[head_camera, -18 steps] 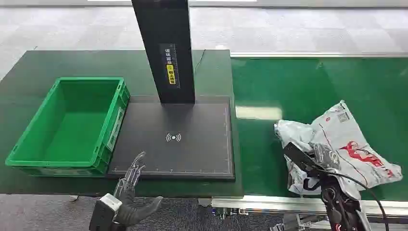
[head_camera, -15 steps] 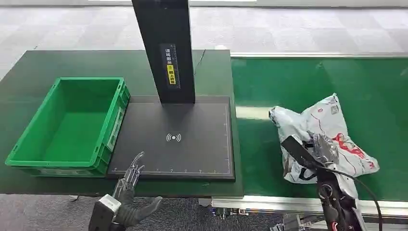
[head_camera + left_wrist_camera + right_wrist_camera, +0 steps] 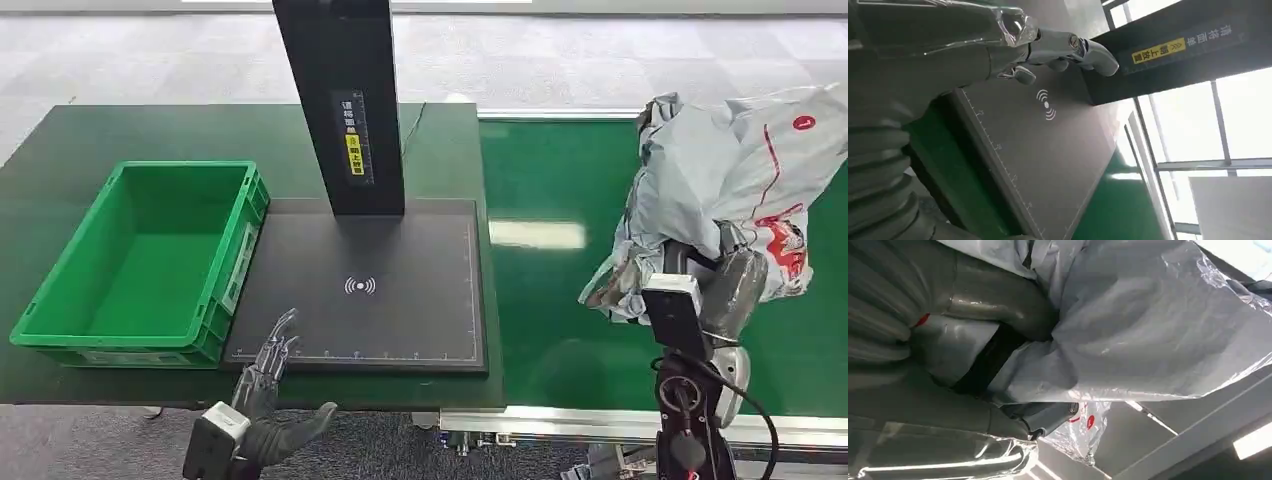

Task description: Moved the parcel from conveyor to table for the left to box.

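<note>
parcel [image 3: 735, 170]: grey poly mailer w/ red print, lifted clear of the conveyor [image 3: 560, 190], hanging crumpled above the belt's right part; slack end droops toward the belt, so prob needs to stay high while crossing

right hand [image 3: 735, 285]: closed on the parcel's lower bunch, thumb and fingers wrapped into the plastic (wrist view shows film pinched tight); grip on a gathered fold bc the bag is soft, no firm edge to take

left hand [image 3: 265, 385]: empty, fingers spread, hovering at near edge of the black scan pad [image 3: 420, 300]; prob waiting there to take over for boxing

table [image 3: 150, 130]: dark green, left of conveyor; pad lies flat mid-table under the black post [image 3: 345, 100]

green crate [image 3: 60, 290]: empty, just left of pad, touching its edge; likely the box for the left hand's step

stage: parcel picked, not yet over table
</note>
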`<state>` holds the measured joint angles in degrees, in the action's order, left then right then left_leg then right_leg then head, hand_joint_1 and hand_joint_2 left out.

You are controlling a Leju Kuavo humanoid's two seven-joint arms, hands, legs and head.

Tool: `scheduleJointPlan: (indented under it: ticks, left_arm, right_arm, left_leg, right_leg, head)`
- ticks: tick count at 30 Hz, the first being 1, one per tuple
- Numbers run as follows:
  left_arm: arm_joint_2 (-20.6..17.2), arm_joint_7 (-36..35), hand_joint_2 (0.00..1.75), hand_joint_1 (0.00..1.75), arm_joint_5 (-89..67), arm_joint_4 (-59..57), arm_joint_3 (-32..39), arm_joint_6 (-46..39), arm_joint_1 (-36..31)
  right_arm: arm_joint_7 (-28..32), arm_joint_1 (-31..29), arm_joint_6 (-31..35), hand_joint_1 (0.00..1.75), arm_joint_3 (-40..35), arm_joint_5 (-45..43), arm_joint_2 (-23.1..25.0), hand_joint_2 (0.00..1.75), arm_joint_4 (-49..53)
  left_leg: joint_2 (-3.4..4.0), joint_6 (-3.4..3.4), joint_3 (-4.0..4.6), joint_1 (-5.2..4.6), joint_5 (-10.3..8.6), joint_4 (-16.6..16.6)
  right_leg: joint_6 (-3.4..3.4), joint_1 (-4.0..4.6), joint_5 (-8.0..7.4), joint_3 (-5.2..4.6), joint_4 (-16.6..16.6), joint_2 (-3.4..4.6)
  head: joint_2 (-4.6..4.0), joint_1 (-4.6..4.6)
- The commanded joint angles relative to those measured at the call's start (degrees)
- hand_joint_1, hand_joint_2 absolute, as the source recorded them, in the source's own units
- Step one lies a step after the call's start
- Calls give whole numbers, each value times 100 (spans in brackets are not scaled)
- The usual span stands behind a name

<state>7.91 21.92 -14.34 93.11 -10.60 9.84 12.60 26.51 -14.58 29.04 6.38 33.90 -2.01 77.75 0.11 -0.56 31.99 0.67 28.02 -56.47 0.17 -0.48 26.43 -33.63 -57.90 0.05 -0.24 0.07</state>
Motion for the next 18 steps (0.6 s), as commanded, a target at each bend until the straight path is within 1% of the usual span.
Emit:
scheduleJointPlan:
  ticks: [1,2,3,4,5,6,7,9,13,16,18]
  left_arm:
    - [-58,12,175,0,10,-304,-26,45,-167]
    - [-79,11,175,0,12,-344,-59,82,-224]
    - [-99,9,175,0,14,-381,-74,100,-261]
    - [-102,9,175,0,14,-390,-75,103,-270]
    - [-129,12,175,0,11,-438,-81,107,-316]
    - [-132,12,175,0,11,-440,-80,108,-318]
    - [-132,12,175,0,11,-440,-80,108,-318]
    - [-137,13,175,0,12,-437,-77,109,-313]
    - [-135,20,175,0,15,-422,-81,110,-300]
    - [-210,34,175,0,24,-491,-123,120,-373]
    - [-248,40,175,0,42,-489,-130,161,-405]
  right_arm:
    - [-170,-486,-360,175,-826,181,440,175,-666]
    - [-291,-662,-554,175,-1237,548,469,175,-1076]
    - [-394,-761,-582,175,-1472,806,514,175,-1316]
    - [-418,-775,-560,175,-1506,839,542,175,-1353]
    - [-407,-902,-539,175,-1749,876,613,175,-1666]
    - [-408,-902,-521,175,-1760,879,633,175,-1677]
    - [-408,-902,-521,175,-1760,879,633,175,-1677]
    - [-406,-911,-515,175,-1763,876,614,175,-1695]
    - [-404,-903,-516,175,-1795,822,545,175,-1662]
    - [-344,-1034,-774,175,-2167,804,584,175,-1899]
    - [-390,-1237,-1055,175,-2602,791,583,175,-2147]
  left_leg:
    - [29,1,-14,-2,-3,12]
    - [29,1,-10,-2,-1,8]
    - [26,0,-9,0,0,5]
    - [37,1,-17,-1,-2,13]
    - [37,0,-17,0,-2,13]
    - [29,0,-15,1,0,8]
    - [38,0,-23,0,-2,16]
    - [17,0,-14,-1,-2,9]
    - [8,2,-15,-2,-4,13]
    - [12,3,-11,-2,-3,10]
    - [16,1,-6,-3,-2,7]
  right_leg:
    - [-3,-1,-11,2,9,29]
    - [-2,-1,-9,0,5,29]
    - [-1,1,-7,1,4,27]
    - [-2,0,-13,4,11,37]
    - [-2,1,-13,6,11,37]
    - [-2,2,-8,6,6,29]
    - [-3,1,-12,9,13,37]
    - [-2,0,-5,6,5,17]
    - [0,-1,-4,10,11,7]
    - [0,-1,-4,7,8,13]
    - [-1,-2,-4,0,3,16]
  head:
    - [0,2]
    - [0,2]
    - [0,2]
    - [0,2]
    - [0,2]
    - [0,0]
    - [0,4]
    - [0,2]
    - [0,2]
    - [0,4]
    - [0,4]
